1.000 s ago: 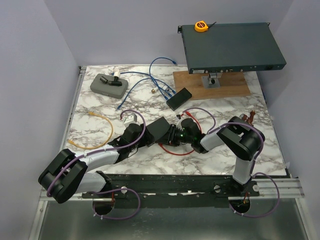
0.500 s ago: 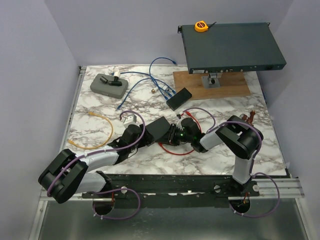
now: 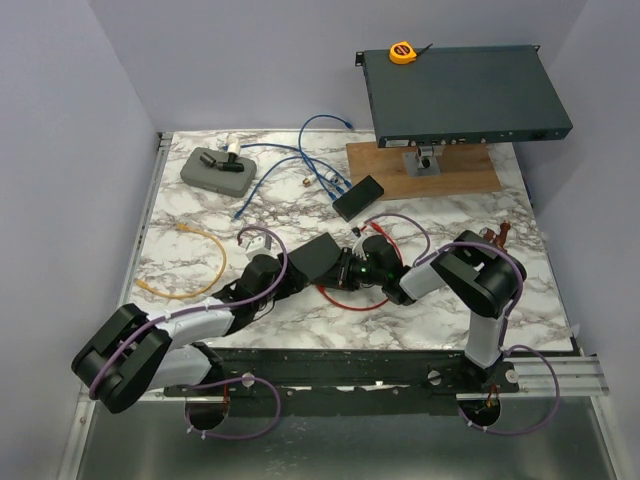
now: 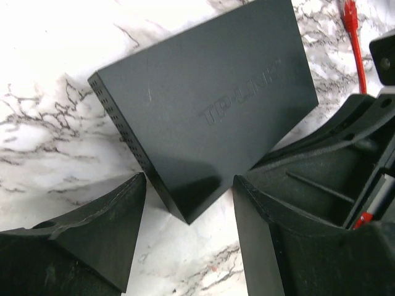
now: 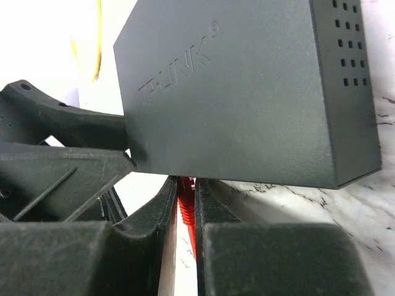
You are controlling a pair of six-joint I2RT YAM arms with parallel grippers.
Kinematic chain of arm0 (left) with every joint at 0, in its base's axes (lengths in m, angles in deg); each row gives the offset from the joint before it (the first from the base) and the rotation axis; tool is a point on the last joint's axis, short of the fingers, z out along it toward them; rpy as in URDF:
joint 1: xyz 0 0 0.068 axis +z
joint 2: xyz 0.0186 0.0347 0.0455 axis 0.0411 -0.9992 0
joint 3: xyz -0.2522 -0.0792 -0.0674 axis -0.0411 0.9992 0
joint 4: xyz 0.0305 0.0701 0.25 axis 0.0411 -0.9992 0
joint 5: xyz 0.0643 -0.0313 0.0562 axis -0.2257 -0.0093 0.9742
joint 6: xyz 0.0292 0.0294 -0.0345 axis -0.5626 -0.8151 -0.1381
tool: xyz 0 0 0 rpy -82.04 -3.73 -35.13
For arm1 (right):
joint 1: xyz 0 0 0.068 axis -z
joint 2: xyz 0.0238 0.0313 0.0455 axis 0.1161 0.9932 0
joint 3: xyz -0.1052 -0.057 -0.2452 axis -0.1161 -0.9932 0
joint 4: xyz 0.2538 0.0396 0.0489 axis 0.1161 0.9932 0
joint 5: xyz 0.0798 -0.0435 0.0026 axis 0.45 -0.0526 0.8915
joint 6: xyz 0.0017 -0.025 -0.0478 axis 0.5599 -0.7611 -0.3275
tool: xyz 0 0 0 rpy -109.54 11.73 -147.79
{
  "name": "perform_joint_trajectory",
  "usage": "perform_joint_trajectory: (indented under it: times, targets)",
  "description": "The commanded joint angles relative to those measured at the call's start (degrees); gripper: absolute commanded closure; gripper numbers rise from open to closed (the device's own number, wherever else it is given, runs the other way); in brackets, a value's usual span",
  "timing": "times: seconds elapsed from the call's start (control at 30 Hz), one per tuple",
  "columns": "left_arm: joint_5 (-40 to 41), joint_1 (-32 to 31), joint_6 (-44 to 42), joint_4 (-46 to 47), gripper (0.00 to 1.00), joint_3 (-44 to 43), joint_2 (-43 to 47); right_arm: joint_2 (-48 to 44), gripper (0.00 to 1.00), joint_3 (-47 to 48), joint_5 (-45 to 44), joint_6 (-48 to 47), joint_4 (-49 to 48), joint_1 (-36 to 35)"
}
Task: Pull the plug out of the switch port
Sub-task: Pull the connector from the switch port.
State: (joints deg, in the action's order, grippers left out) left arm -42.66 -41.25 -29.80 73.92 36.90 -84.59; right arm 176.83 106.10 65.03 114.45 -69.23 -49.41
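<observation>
Pinching the red plug (image 5: 185,216) tight in the right gripper (image 5: 185,198), right at the switch (image 5: 247,92) edge; straddling a switch corner with the left gripper (image 4: 188,246) spread wide, empty

Switch (image 4: 203,117): black, flat, TP-LINK lettering facing up, lying skewed on the marble table (image 4: 55,123), with vent holes running along its left side.
Left gripper (image 4: 188,185): jaws standing apart, the switch's near corner sitting between the fingertips (image 4: 133,188).
Cable (image 4: 355,46): red, running down the upper right edge, its connector end pointing up.
Right arm (image 4: 333,139): black shell crowding the switch's right side, a red bit showing inside it.
</observation>
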Motion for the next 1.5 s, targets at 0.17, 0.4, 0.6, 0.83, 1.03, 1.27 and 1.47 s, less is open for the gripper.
perform_joint_trajectory:
  times: [0.17, 0.4, 0.6, 0.83, 1.03, 1.27, 1.47]
  targets:
    - [3.0, -1.9, 1.6, -10.0, 0.40, 2.5, 12.7, -1.0, 0.99, -1.7, -1.3, -5.9, 8.1, -0.1]
    - [9.0, -8.1, 0.8, -17.1, 0.40, 1.3, 14.3, -0.9, 0.99, -1.5, -0.6, -6.3, 8.3, -0.1]
    - [11.0, -11.3, -0.4, -18.0, 0.40, -1.3, 8.8, -0.7, 0.99, -1.1, 0.2, -6.3, 8.5, -0.1]
    - [10.6, -11.8, -1.9, -16.1, 0.40, -3.2, 3.3, -0.2, 0.99, -0.9, 0.7, -6.4, 8.6, -0.1]
    - [12.2, -11.7, -2.9, -17.2, 0.40, -4.7, 0.5, -0.5, 0.99, -1.1, 1.0, -6.9, 9.2, -0.1]
    - [14.2, -11.7, -3.0, -19.5, 0.40, -6.5, -2.8, -0.1, 0.99, -0.9, 2.9, -7.3, 9.5, -0.1]
    - [14.7, -11.4, -2.9, -19.9, 0.40, -7.2, -4.4, -0.8, 0.99, -0.8, 3.8, -7.8, 10.2, -0.1]
